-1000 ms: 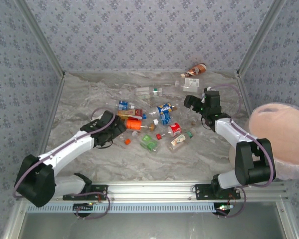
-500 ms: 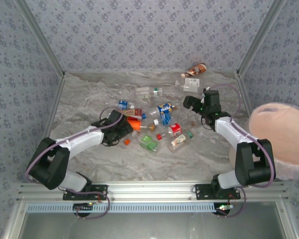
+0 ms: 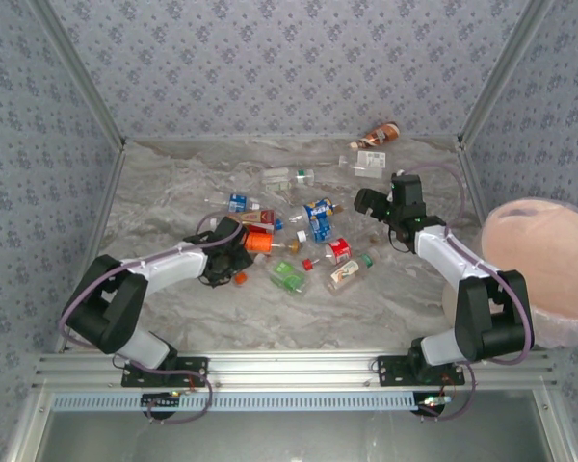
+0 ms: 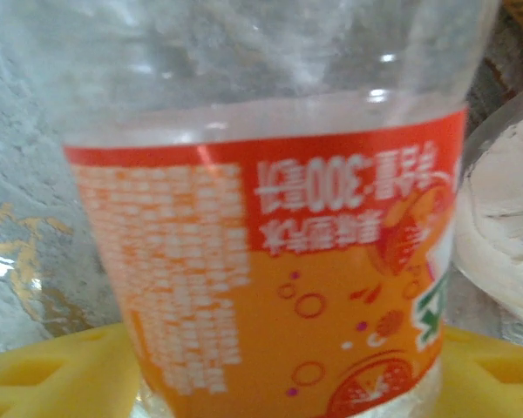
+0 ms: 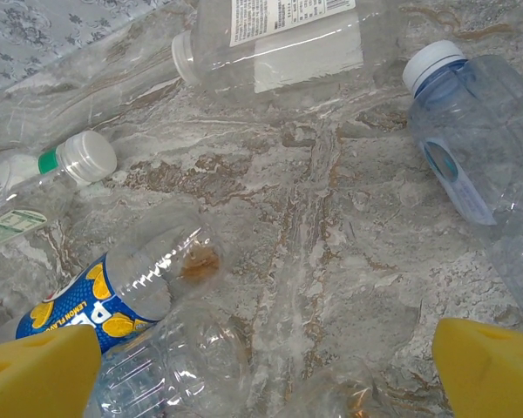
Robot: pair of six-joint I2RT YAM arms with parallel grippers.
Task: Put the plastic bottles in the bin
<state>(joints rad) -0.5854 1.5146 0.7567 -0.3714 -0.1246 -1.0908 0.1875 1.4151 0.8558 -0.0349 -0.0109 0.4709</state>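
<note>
Left pincer (image 3: 241, 249) straddles the orange bottle (image 4: 270, 287) mid-label, can't tell if clamped, so squeeze square across the label before you lift toward the bin (image 3: 539, 260) well off to its right; right pincer (image 5: 261, 366) gapes, empty.

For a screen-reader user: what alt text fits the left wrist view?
Close-up of a clear plastic bottle with an orange label, between the left gripper's yellow fingertips, over a marbled tabletop.
</note>
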